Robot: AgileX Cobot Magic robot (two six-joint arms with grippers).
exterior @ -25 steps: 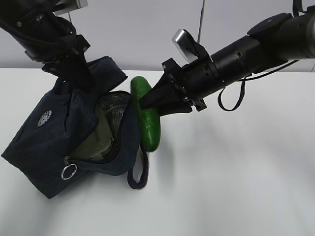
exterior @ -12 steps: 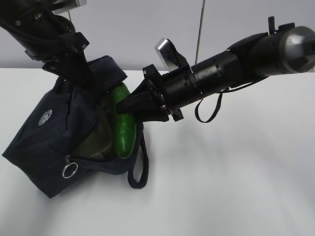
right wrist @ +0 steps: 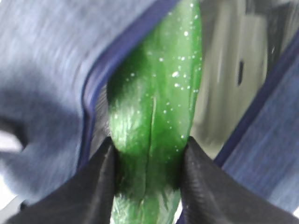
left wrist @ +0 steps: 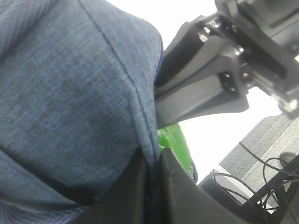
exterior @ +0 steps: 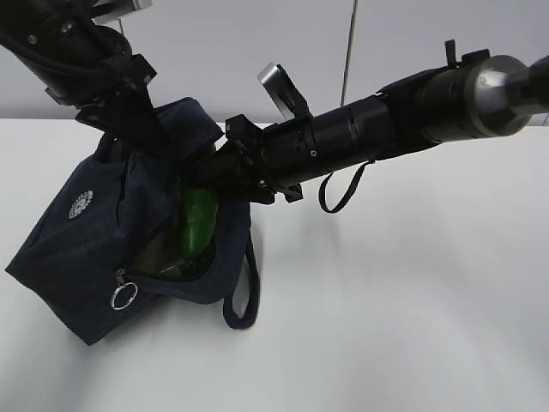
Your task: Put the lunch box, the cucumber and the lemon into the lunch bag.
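My right gripper (right wrist: 148, 182) clamps the cucumber (right wrist: 156, 102) mid-frame at the lunch bag (exterior: 94, 232) mouth, left gripper (left wrist: 152, 186) pinching the flap; risk: tip snags the rim.

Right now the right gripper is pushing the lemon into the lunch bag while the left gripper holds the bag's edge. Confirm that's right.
Not quite: the right gripper holds the cucumber, not a lemon, as the right wrist view shows. It is pushing it into the lunch bag while the left gripper holds the edge.

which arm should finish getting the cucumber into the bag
Right. Its gripper already clamps the cucumber partway inside the bag, while the left gripper pinches the bag's flap open.
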